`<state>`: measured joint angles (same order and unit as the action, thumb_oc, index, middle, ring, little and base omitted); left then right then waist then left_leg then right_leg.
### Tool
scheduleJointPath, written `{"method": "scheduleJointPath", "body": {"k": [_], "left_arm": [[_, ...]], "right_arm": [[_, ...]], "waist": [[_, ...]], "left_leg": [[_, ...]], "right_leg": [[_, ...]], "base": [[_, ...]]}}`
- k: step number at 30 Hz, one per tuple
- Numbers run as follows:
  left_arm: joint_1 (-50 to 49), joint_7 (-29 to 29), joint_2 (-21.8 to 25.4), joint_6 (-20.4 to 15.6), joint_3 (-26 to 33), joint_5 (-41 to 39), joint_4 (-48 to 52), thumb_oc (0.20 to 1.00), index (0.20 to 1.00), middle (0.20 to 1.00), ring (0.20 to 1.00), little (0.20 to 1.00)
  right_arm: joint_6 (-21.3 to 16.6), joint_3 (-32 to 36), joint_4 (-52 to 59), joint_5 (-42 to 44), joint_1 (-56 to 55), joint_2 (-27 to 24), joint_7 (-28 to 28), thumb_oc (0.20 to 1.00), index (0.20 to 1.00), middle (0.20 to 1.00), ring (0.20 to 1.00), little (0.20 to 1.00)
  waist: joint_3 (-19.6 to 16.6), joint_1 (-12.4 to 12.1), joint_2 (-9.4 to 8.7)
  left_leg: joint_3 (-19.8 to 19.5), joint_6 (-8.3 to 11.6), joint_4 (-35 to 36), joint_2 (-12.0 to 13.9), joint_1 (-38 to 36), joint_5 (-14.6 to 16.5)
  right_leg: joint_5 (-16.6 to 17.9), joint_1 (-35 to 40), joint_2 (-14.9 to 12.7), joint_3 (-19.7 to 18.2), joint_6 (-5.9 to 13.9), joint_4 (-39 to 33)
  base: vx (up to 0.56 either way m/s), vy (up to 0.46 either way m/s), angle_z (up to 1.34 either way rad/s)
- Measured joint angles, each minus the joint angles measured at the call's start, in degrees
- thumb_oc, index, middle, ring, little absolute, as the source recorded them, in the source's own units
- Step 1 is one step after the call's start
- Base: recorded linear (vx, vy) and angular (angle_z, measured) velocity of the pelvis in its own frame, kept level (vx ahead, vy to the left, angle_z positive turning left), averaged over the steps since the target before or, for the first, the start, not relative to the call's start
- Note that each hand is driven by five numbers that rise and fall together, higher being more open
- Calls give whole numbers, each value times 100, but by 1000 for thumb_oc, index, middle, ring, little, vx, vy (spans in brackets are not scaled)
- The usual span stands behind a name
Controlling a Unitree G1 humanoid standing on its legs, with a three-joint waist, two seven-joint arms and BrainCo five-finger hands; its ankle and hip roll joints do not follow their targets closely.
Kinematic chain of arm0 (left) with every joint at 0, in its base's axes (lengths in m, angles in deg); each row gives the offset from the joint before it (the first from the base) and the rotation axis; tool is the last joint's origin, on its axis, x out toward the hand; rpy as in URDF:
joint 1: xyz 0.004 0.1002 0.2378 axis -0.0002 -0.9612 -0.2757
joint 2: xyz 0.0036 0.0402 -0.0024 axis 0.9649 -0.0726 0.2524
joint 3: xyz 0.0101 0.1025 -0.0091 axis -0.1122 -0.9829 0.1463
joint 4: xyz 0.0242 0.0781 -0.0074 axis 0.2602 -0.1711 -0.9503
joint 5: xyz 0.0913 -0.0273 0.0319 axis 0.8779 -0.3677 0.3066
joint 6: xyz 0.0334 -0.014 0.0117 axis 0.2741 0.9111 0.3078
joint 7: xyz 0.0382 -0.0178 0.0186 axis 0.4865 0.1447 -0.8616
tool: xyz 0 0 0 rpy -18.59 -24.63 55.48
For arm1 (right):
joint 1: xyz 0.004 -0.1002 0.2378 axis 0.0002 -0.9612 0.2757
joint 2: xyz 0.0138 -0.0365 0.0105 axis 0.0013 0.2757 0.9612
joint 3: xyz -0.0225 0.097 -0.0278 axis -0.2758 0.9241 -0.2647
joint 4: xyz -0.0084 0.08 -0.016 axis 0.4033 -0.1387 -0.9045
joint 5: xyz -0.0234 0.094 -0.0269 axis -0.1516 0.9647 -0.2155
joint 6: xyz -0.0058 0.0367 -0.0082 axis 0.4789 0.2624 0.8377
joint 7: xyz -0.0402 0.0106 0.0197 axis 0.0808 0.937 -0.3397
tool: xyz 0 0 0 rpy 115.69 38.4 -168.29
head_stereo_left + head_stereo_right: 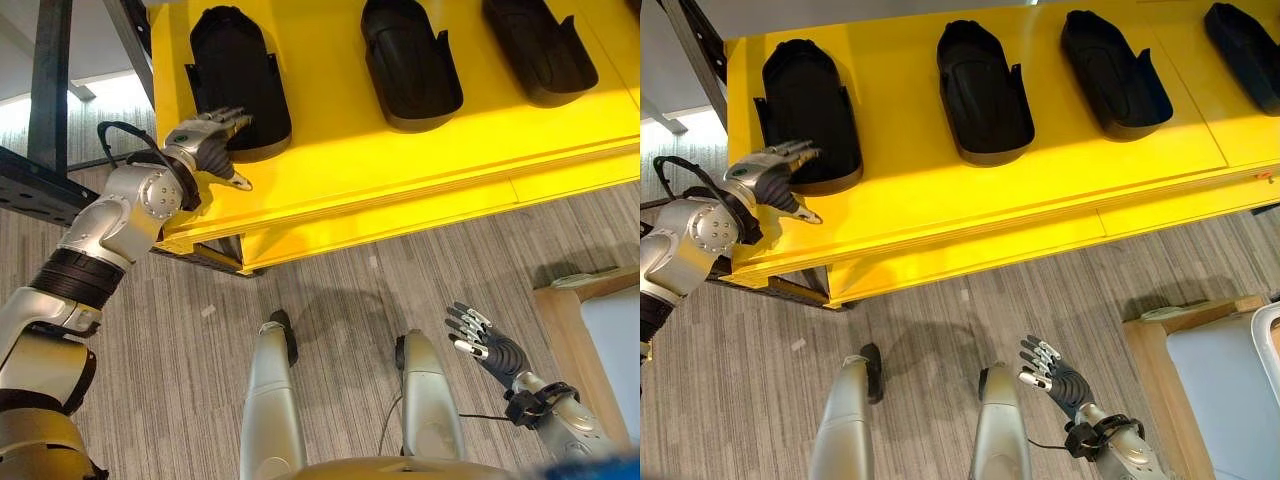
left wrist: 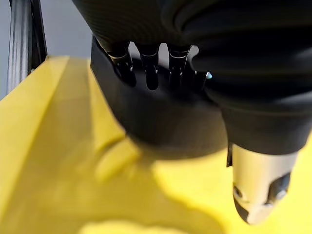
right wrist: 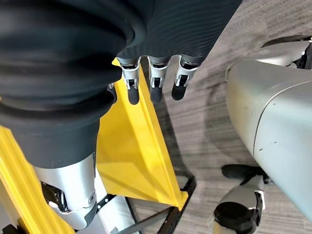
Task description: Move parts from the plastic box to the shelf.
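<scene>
Right robot hand (image 1: 482, 342): hangs low over the floor, well apart from the shelf, fingers straight and relaxed, holding nothing.

Left robot hand (image 1: 775, 173): at the shelf's left end, near the front edge. Fingers (image 2: 151, 73) extended and laid against the near end of the leftmost part (image 1: 805, 105); thumb apart, pointing toward the front edge. Not curled round anything; contact with the part looks likely from the wrist view, though the fingertips are partly shaded.

Shelf (image 1: 970, 200): yellow, flat, two visible tiers.

Parts, black, moulded, tray-shaped with raised side walls and a rounded end. Count: four in the right eye view, set in a row along the shelf and each well apart from its neighbour. Second part (image 1: 982, 90), third part (image 1: 1112, 72), fourth part (image 1: 1242, 45) cut off at the right edge.

Handling, as judged: rigid plastic shells, probably light, smooth and somewhat slippery, not fragile. Best hold is across the width by the raised side walls, or by the thin rim at the open end; a flat push on the end wall will slide one along the shelf.
</scene>
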<state>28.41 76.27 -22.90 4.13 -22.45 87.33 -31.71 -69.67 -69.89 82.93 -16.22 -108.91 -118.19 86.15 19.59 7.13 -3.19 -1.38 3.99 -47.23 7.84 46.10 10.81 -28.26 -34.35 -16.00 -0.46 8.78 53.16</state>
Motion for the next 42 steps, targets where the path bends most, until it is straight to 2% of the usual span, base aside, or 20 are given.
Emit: {"method": "scheduleJointPath", "body": {"k": [2, 3, 5, 7, 9, 13, 15, 18, 23, 25, 28, 31, 33, 34, 36, 38, 39, 40, 41, 42], "left_arm": [[-798, -666, -136, -274, 1203, -722, 721, 1000, 1000, 1000, 1000, 1000], [-986, -813, -255, -376, 1420, -974, 908, 1000, 1000, 1000, 1000, 1000], [-1190, -989, -402, -530, 1571, -1370, 1078, 1000, 1000, 1000, 1000, 1000], [-1514, -1328, -1032, -803, 1870, -2109, 1440, 1000, 1000, 1000, 1000, 1000], [-1734, -1412, -1210, -984, 1860, -2724, 1576, 1000, 1000, 1000, 1000, 1000], [-3027, -1395, -2382, -1240, 2119, -3825, 2421, 1000, 1000, 1000, 1000, 1000], [-3560, -1212, -2363, -1259, 2160, -4386, 2516, 1000, 1000, 1000, 1000, 1000], [-4834, -609, -2807, -1217, 2142, -5498, 2649, 1000, 1000, 1000, 1000, 1000], [-5632, -156, -3136, -1151, 2075, -5888, 2626, 1000, 1000, 1000, 1000, 1000], [-6064, 82, -3632, -930, 1828, -6207, 2078, 1000, 1000, 1000, 1000, 1000], [-6522, 309, -3704, -704, 1583, -6349, 2019, 1000, 1000, 1000, 1000, 1000], [-6520, 412, -3755, -640, 1465, -6388, 1908, 1000, 1000, 1000, 1000, 1000], [-6585, 460, -3759, -624, 1457, -6390, 1898, 1000, 1000, 1000, 1000, 1000], [-6588, 460, -3840, -618, 1474, -6393, 1887, 1000, 1000, 1000, 1000, 1000], [-6638, 462, -3962, -610, 1535, -6398, 1890, 1000, 1000, 1000, 1000, 1000], [-6774, 465, -3966, -596, 1499, -6398, 1876, 1000, 1000, 1000, 1000, 1000], [-6763, 466, -3982, -593, 1410, -6398, 1859, 1000, 1000, 1000, 1000, 1000], [-6659, 483, -3973, -589, 1359, -6398, 1726, 1000, 1000, 1000, 1000, 1000], [-6584, 477, -3960, -584, 1377, -6397, 1619, 1000, 1000, 1000, 1000, 1000], [-6573, 478, -3964, -580, 1374, -6398, 1552, 1000, 1000, 1000, 1000, 1000]], "right_arm": [[-182, 3, 9, 5, 10, 2, -40, 1000, 1000, 1000, 1000, 1000], [-237, -1, 12, 7, 10, 3, -61, 1000, 1000, 1000, 1000, 1000], [-300, -15, 19, 6, 20, 3, -102, 1000, 1000, 1000, 1000, 1000], [-429, -30, 37, 7, 21, 4, -206, 1000, 1000, 1000, 1000, 1000], [-502, -30, 59, 7, 34, 0, -255, 1000, 1000, 1000, 1000, 1000], [-567, -78, 102, 7, 76, 22, -409, 1000, 1000, 1000, 1000, 1000], [-635, -41, 149, -3, 117, 29, -468, 1000, 1000, 1000, 1000, 1000], [-690, 3, 235, -4, 173, 61, -564, 1000, 1000, 1000, 1000, 1000], [-816, 166, 258, -11, 108, 55, -590, 1000, 1000, 1000, 1000, 1000], [-901, 277, 210, -27, 46, 1, -664, 1000, 1000, 1000, 1000, 1000], [-961, 271, 235, -88, -43, -27, -668, 1000, 1000, 1000, 1000, 1000], [-989, 177, 264, -174, -98, -194, -665, 1000, 1000, 1000, 1000, 1000], [-994, 153, 268, -179, -107, -238, -648, 1000, 1000, 1000, 1000, 1000], [-994, 141, 278, -179, -110, -299, -648, 1000, 1000, 1000, 1000, 1000], [-994, 102, 331, -186, -205, -408, -610, 1000, 1000, 1000, 1000, 1000], [-1017, 135, 397, -218, -296, -484, -608, 1000, 1000, 1000, 1000, 1000], [-1027, 166, 398, -218, -361, -553, -620, 1000, 1000, 1000, 1000, 1000], [-1028, 176, 368, -222, -399, -589, -642, 1000, 1000, 1000, 1000, 1000], [-1024, 176, 362, -225, -387, -576, -641, 1000, 1000, 1000, 1000, 1000], [-1021, 184, 355, -225, -369, -551, -638, 1000, 1000, 1000, 1000, 1000]], "waist": [[0, -39, 0], [0, -33, 0], [-2, -82, -2], [-1, -102, -2], [-3, -113, -6], [-5, -113, -16], [-7, -177, -11], [-46, -290, 59], [-223, -391, 305], [-456, -433, 565], [-726, -503, 640], [-883, -502, 759], [-967, -537, 841], [-1012, -537, 882], [-1028, -611, 868], [-1061, -663, 956], [-1080, -656, 986], [-1131, -617, 1011], [-1139, -627, 887], [-1201, -667, 727]], "left_leg": [[-2, 0, 0, -2, -2, 0], [-2, -1, -1, -1, -2, 0], [-14, -4, -2, -2, -7, 1], [-14, -20, -5, -2, -16, 9], [-39, -7, 2, 10, -38, -1], [-31, 49, 155, 45, -288, -68], [-59, 120, 443, 65, -447, -246], [-49, 211, 1443, 254, -1364, -601], [-82, 121, 2601, 497, -2159, -1150], [-82, -80, 3543, 692, -2802, -1577], [-105, -429, 4148, 939, -3127, -1870], [-244, -507, 4468, 1078, -3243, -2130], [-224, -577, 4593, 1134, -3318, -2127], [-226, -774, 4686, 1159, -3337, -2146], [-212, -1507, 4883, 1195, -3482, -2082], [-212, -1724, 4902, 1257, -3510, -1930], [-197, -1723, 4896, 1290, -3475, -1949], [99, -1312, 4560, 1247, -3280, -1634], [68, -748, 4139, 966, -3207, -1551], [58, -399, 3702, 576, -3246, -1399]], "right_leg": [[-11, -2, 3, 2, 2, 18], [-12, -4, -3, -2, 0, 20], [-16, 4, 2, 6, -5, 35], [-19, 2, -2, -4, -9, 59], [-26, -2, 19, -16, -23, 108], [-44, 144, 83, -10, -60, 113], [-29, 194, 115, 41, -123, 101], [130, 852, 331, 139, -365, -447], [341, 1390, 604, 410, -596, -955], [438, 1829, 888, 613, -767, -1364], [480, 2004, 1182, 805, -953, -1602], [485, 2082, 1293, 965, -1038, -1633], [479, 2115, 1430, 1011, -1103, -1640], [460, 2101, 1476, 1027, -1120, -1634], [530, 2192, 1563, 1039, -1232, -1719], [549, 2279, 1614, 1236, -1374, -1743], [556, 2273, 1579, 1343, -1434, -1758], [584, 2334, 1355, 1520, -1534, -1868], [653, 2343, 1159, 1522, -1545, -1985], [870, 2372, 956, 1453, -1455, -2288]], "base": [[0, 0, 0], [0, 0, 0], [0, 0, 0], [0, 0, 0], [-17, -19, -1], [-66, -51, -3], [-52, -65, 4], [1, -152, -10], [12, -137, 3], [16, -265, 4], [-25, -160, 7], [-37, -129, 13], [-55, -184, 4], [-36, -153, 9], [-42, -119, 2], [-84, -95, 19], [-141, -79, 64], [-138, -52, 72], [-137, -37, 59], [-71, 18, 29]]}}
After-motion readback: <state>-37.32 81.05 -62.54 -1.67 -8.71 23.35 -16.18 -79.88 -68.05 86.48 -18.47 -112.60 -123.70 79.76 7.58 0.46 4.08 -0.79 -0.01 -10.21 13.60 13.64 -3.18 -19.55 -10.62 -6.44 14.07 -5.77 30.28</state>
